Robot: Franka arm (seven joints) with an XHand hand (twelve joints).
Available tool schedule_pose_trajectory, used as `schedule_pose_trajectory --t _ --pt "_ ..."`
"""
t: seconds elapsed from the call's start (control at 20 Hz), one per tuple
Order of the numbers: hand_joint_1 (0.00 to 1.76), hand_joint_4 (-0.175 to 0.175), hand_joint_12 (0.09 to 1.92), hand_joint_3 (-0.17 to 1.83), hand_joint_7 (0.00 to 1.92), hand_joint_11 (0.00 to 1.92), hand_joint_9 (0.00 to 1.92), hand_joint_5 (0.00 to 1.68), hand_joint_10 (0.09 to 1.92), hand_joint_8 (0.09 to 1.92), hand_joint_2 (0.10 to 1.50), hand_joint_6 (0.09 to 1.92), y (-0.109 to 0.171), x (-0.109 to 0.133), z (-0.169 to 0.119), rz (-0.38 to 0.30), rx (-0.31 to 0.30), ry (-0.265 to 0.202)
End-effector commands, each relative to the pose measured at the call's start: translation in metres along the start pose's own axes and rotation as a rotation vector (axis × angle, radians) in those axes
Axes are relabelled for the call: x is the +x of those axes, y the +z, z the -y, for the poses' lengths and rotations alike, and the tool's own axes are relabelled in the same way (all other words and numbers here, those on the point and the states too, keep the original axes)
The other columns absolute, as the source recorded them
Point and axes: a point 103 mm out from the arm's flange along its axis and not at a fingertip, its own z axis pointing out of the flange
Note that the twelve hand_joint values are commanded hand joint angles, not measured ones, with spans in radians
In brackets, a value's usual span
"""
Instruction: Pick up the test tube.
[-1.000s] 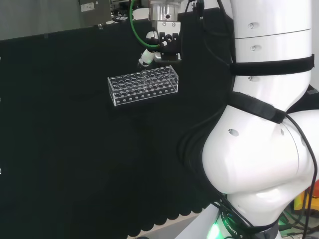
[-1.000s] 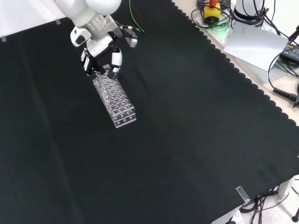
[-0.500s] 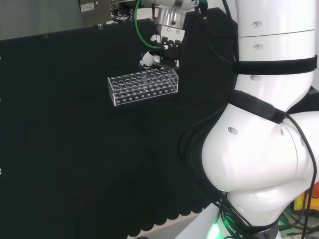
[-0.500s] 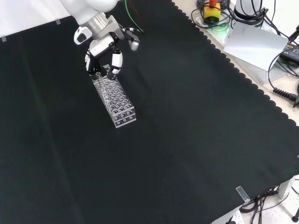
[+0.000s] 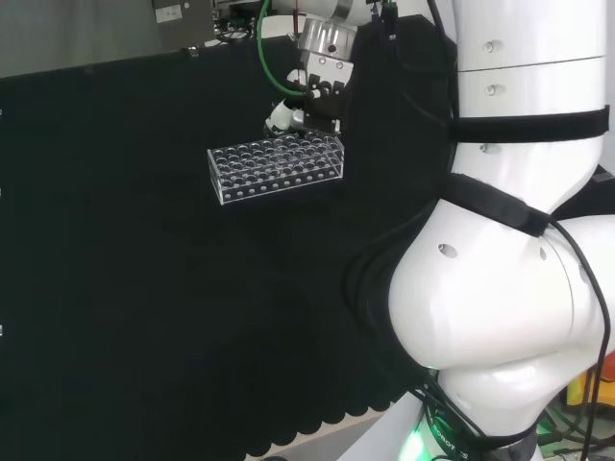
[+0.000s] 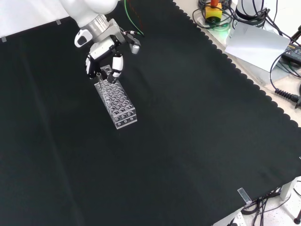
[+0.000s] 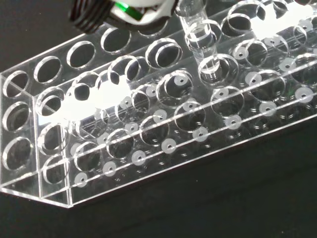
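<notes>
A clear plastic rack [image 6: 116,100] is standing on the black cloth [image 6: 188,132], toward the far left corner of the bench in the front view, its long side running down and to the right. The hand [image 6: 104,59] is hanging over the rack's upper end in that view, fingers [image 6: 116,65] curling downward and closing toward one another just above the top row of holes. In the wrist view a clear test tube [image 7: 200,42] is standing upright in one of the holes, its round bottom sitting a little above the rack's lower plate — it is rising toward the blurred white part of the hand. The fingers seem to be pinching the tube's top, though the clear glass is making that hard to confirm. In the head view the hand [image 5: 306,112] is sitting at the rack's [image 5: 277,168] far right corner.
</notes>
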Motion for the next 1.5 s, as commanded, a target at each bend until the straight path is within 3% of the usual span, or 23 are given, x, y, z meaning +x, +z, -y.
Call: schedule_pose_trajectory --t 0.05,0.3,0.4,0.45,0.55,0.65,0.9,1.5 --pt "0.99 -0.158 1.40 0.56 1.15 0.52 1.11 0.72 0.58 0.65 0.73 0.71 0.005 0.009 -0.006 -0.018 -0.004 -0.010" --pt "1.01 -0.155 1.40 0.58 1.16 0.53 1.11 0.76 0.58 0.65 0.71 0.71 0.004 0.014 -0.010 -0.011 -0.022 -0.019" --pt "1.05 -0.167 1.38 0.62 1.23 0.56 1.15 0.88 0.57 0.61 0.70 0.67 0.003 0.016 -0.011 0.009 -0.053 -0.020" --pt "1.09 -0.143 1.36 0.52 1.29 0.59 1.19 0.97 0.55 0.57 0.77 0.72 0.002 0.017 -0.011 0.018 -0.076 -0.022" --pt "1.20 -0.158 1.30 0.33 1.35 0.70 1.29 1.13 0.51 0.53 0.85 0.68 0.000 0.021 -0.011 0.020 -0.131 -0.028" --pt "1.28 -0.171 1.21 0.30 1.33 0.84 1.40 1.23 0.47 0.52 0.84 0.57 -0.002 0.024 -0.011 -0.023 -0.181 -0.039" --pt "1.32 -0.175 1.00 0.48 1.37 1.14 1.53 1.31 0.43 0.48 0.73 0.49 -0.010 0.032 -0.012 -0.124 -0.257 -0.076" --pt "1.32 -0.175 0.93 0.59 1.41 1.18 1.58 1.35 0.37 0.45 0.66 0.46 -0.034 0.032 -0.001 -0.247 -0.273 -0.067"
